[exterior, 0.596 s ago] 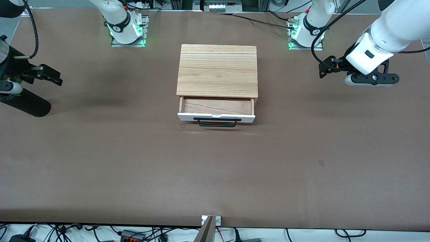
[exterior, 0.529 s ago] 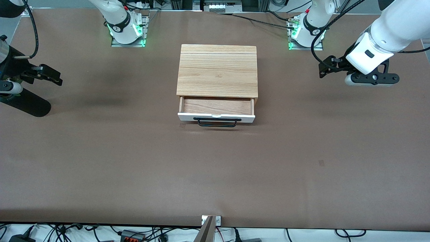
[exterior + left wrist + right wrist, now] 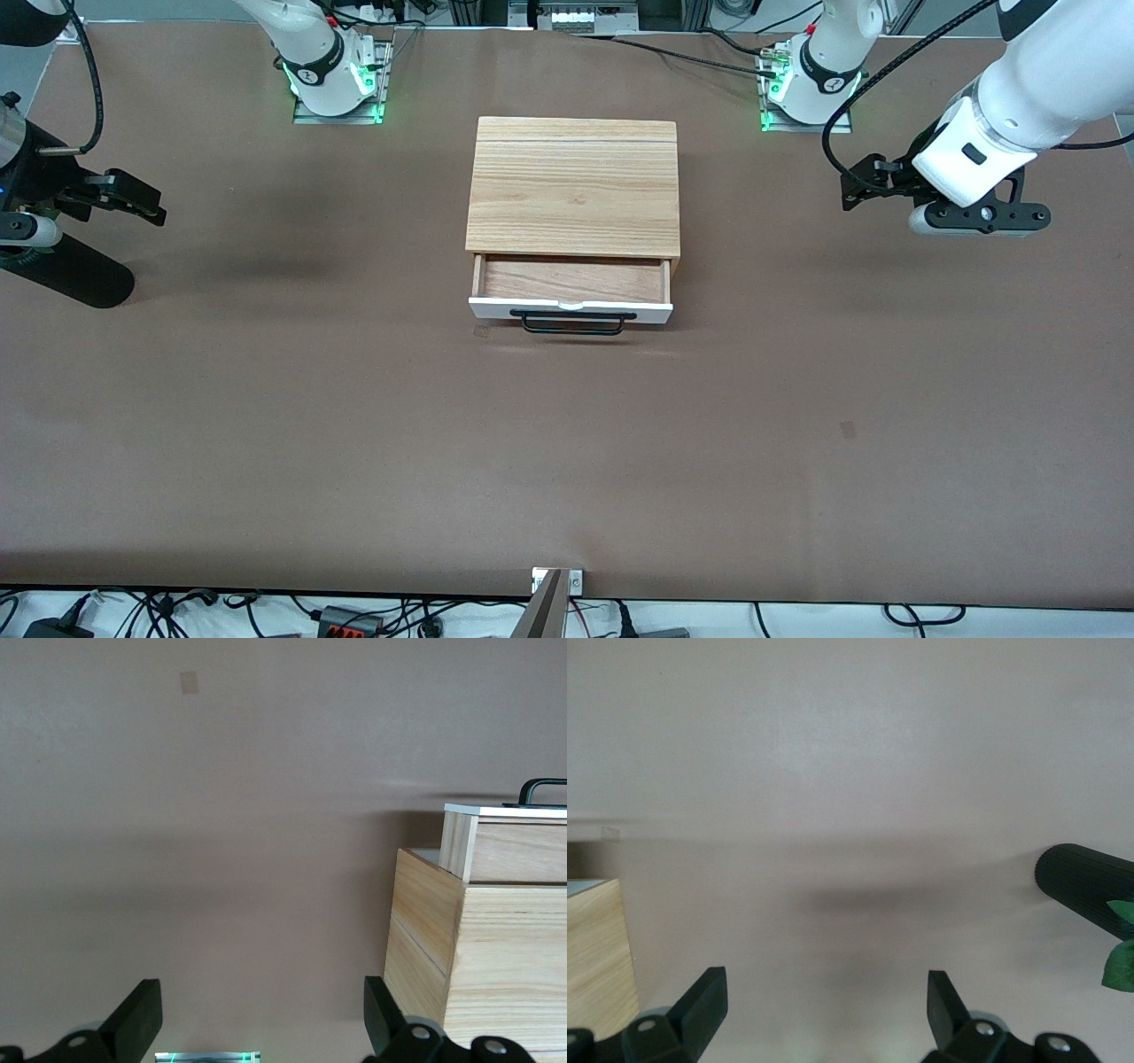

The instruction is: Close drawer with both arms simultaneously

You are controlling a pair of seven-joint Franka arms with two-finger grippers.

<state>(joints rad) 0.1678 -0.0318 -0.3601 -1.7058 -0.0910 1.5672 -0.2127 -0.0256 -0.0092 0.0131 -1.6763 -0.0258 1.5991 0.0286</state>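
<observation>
The drawer (image 3: 571,285) stands pulled out at the casing's (image 3: 573,186) six o'clock. Since a moment ago the left gripper (image 3: 257,1023), fingers spread and empty, has shifted slightly; the right gripper (image 3: 824,1014), also spread, waits. Approach has barely begun, I judge

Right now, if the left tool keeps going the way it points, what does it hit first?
Probably the bare table. The open left tool points at bare tabletop, with the wooden casing and the open drawer off to one side. Depth is unclear.
</observation>
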